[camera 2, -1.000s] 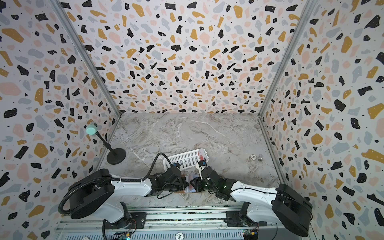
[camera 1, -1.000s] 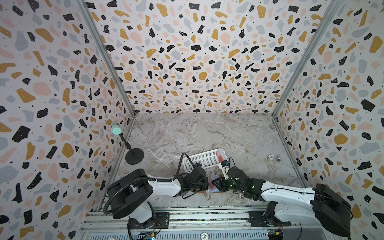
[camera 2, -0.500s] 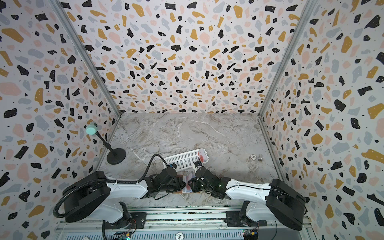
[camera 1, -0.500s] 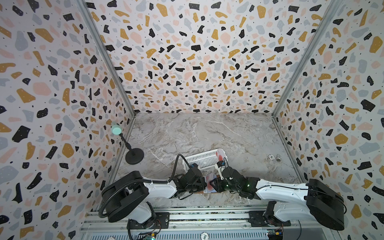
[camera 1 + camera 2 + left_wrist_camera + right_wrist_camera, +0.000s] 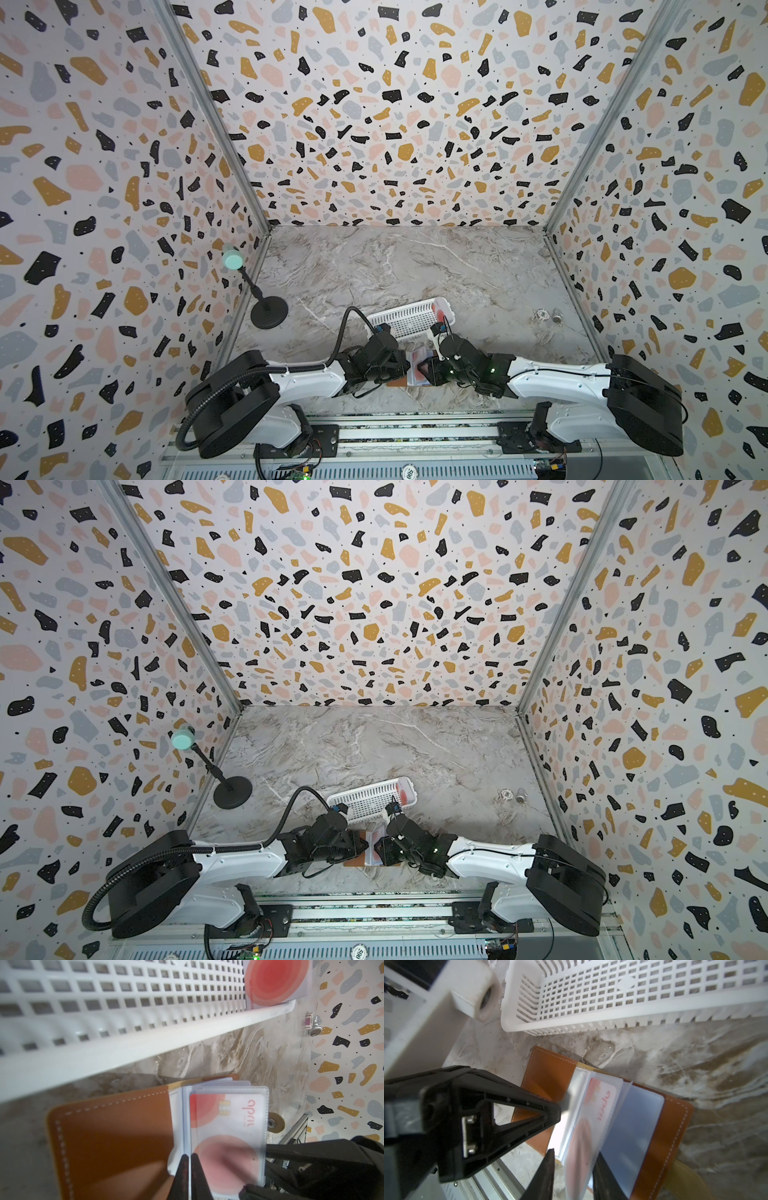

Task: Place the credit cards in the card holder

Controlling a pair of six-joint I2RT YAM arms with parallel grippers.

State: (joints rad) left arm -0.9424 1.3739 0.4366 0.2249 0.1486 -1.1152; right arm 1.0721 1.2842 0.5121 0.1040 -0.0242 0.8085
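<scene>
Front of table, by the rail (image 5: 415, 432): both arms lie low and meet over the card holder (image 5: 108, 1136), which is open and flat on the marble table (image 5: 415, 266) close to its front edge.

Left gripper (image 5: 189, 1157): fingers together, empty, just above the open card holder.

Right gripper (image 5: 573, 1155): fingers apart, straddling one clear sleeve. We see a gap on at least one side, so it is not clamped.

That sleeve holds one credit card (image 5: 228, 1118), fully inside, with its edges within the sleeve's border. Beyond it we note a pale blue sleeve and the far cover with white stitching. The snap tab (image 5: 275, 1124) sticks out past the cover on the right arm's side.

Just behind the holder is a white basket (image 5: 612, 1020). Its long rim runs slantwise, with only a narrow strip of marble between rim and leather. There is little room there for a finger.

A second credit card (image 5: 274, 980) lies at the basket's right end.

Farther right, near the wall, are two small objects; we cannot tell what they are. At far left is a black stand with a mint-green head (image 5: 269, 311).

Behind the basket the marble is bare to the patterned walls.
</scene>
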